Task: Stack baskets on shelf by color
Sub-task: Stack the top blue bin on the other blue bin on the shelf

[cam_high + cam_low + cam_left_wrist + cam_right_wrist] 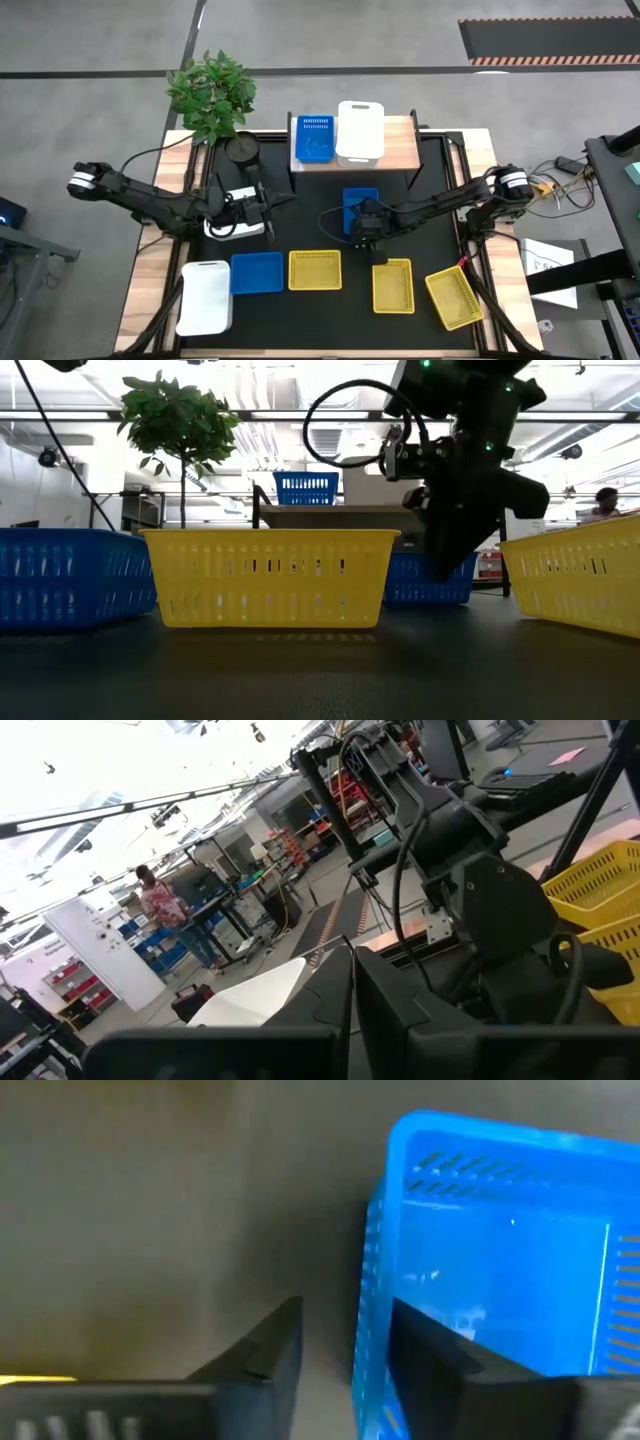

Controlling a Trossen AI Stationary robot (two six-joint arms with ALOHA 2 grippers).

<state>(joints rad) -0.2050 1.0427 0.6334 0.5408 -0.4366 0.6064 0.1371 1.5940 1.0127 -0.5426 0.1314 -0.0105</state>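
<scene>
right pincer (345, 1365) straddles a blue basket's (500, 1270) wall, fingers apart.

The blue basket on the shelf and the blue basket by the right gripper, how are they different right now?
The blue basket on the shelf sits raised on the wooden shelf beside a white basket, with no gripper at it. The blue basket by the right gripper rests on the black table, and the right gripper has its open fingers astride its wall. Both are blue, perforated and upright.
</scene>
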